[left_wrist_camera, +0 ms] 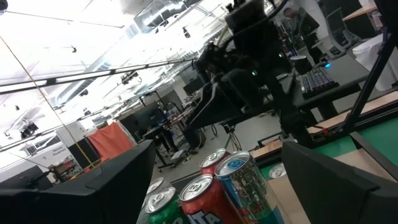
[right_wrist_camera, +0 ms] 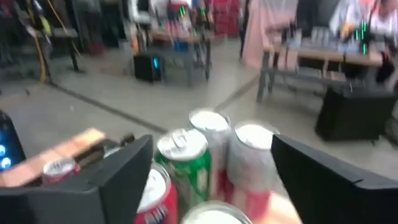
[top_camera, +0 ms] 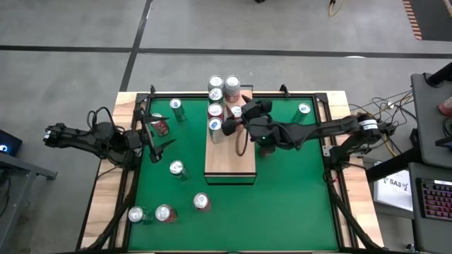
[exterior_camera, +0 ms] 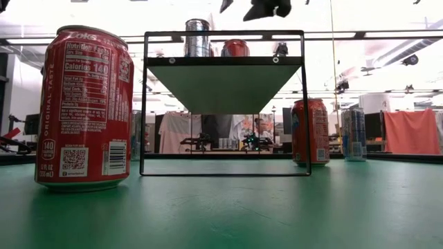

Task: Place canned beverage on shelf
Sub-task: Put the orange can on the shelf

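The shelf [top_camera: 230, 159] is a pale wooden board on a low dark frame [exterior_camera: 225, 61], at the middle of the green mat. Several cans [top_camera: 216, 106] stand upright in a cluster on its far end, among them a green one [right_wrist_camera: 185, 158] and a silver one [right_wrist_camera: 252, 155]. My right gripper [top_camera: 236, 120] hovers open above that cluster, with cans showing below and beyond its spread fingers [right_wrist_camera: 205, 180]. It shows high above the shelf in the low view [exterior_camera: 266, 8]. My left gripper [top_camera: 161, 139] waits open at the mat's left side, pointing toward the shelf [left_wrist_camera: 214, 186].
Loose cans stand on the mat: two near my left gripper [top_camera: 176, 108] [top_camera: 161, 125], one left of the shelf [top_camera: 177, 169], three near the front left [top_camera: 201, 202] [top_camera: 164, 213] [top_camera: 136, 215] and one at the far right [top_camera: 304, 109]. The shelf's near half is bare.
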You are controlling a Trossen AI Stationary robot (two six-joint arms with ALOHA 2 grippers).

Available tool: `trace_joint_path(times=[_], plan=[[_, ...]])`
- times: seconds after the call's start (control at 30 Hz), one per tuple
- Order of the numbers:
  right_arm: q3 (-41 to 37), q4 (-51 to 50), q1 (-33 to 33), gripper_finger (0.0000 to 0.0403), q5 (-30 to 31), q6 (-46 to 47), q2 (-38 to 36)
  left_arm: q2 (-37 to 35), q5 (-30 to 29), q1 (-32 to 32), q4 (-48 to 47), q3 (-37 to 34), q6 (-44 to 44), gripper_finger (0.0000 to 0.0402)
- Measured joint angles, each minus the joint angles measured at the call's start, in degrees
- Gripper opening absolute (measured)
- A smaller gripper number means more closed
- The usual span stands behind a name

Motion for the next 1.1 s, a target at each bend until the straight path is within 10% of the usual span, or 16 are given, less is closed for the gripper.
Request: trace_joint_path(times=[0.4, 1.1], plan=[[7.93, -56.54, -0.13, 0.0026, -2.17, 47.32, -2.00, 0.04, 0.02, 0.00, -0.01, 0.00, -0.02, 0.0333], [1.43, -42.25, -0.52, 0.0009, -4.60, 45.61, 1.14, 0.25, 0.04, -0.01, 0.08, 0.02, 0.10, 0.0333]])
